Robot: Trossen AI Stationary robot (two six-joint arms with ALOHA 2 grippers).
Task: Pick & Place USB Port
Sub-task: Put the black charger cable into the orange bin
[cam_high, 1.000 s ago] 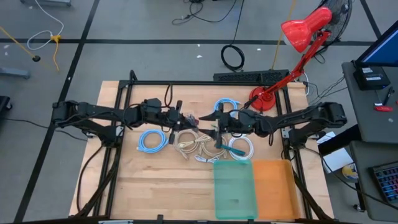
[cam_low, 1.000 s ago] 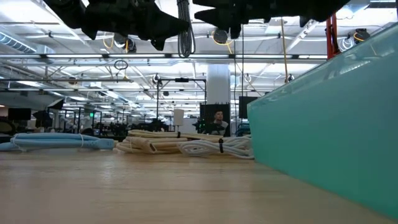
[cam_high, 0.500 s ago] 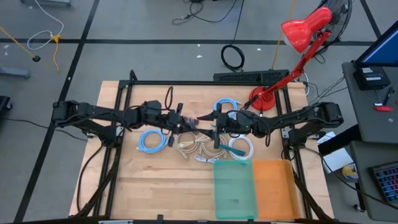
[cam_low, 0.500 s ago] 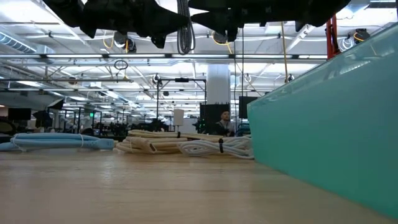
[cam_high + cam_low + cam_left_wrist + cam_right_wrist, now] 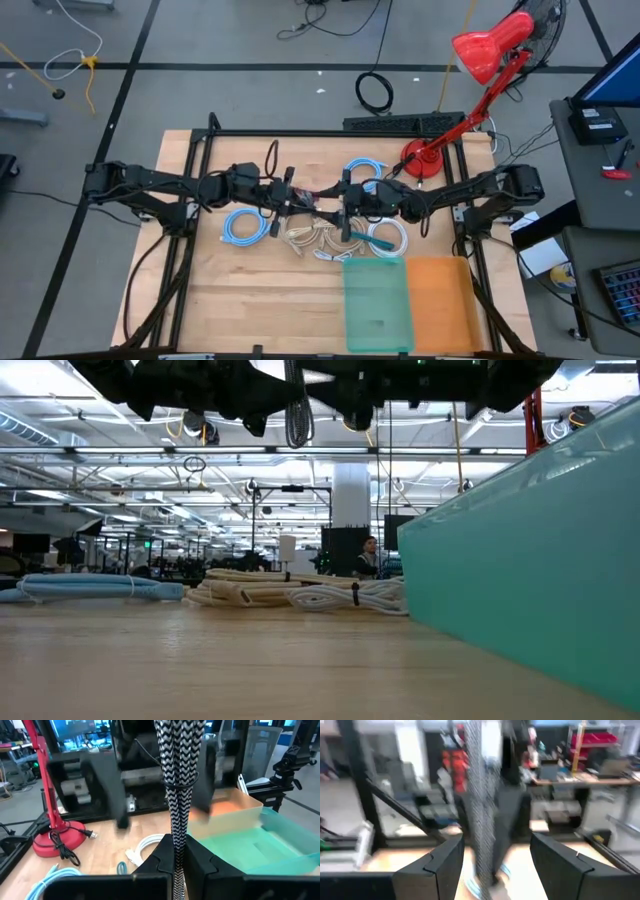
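A black-and-white zigzag-braided USB cable bundle (image 5: 178, 795) is up in the air over the table's middle, with my left gripper (image 5: 179, 862) shut on it. The high view shows the cable (image 5: 314, 192) between the two arms. In the low view its lower loop (image 5: 296, 415) hangs high above the wood. My right gripper (image 5: 496, 865) is open and comes from the table's right. One of its fingers stands on each side of the cable (image 5: 479, 815) without touching it. The right gripper (image 5: 345, 195) faces my left gripper (image 5: 291, 195). My left gripper pinches the bundled cable strands (image 5: 178, 837) between its two fingers. The fingers (image 5: 162, 857) come level from the table's left and lie across the bundle. The bundle stands about upright, part above the fingers and a loop below, and is lifted clear of the table.
Coiled cables lie on the wood below: light blue (image 5: 243, 226), cream (image 5: 308, 232), white (image 5: 388, 238) and another blue one (image 5: 364, 168). A green bin (image 5: 378, 303) and an orange bin (image 5: 438, 300) stand at the near edge. A red lamp's base (image 5: 420, 160) is at the far right.
My right gripper has crept toward the table's left, closer to the cable that my left gripper holds, and has stayed open. The cable and my left gripper have kept their place.
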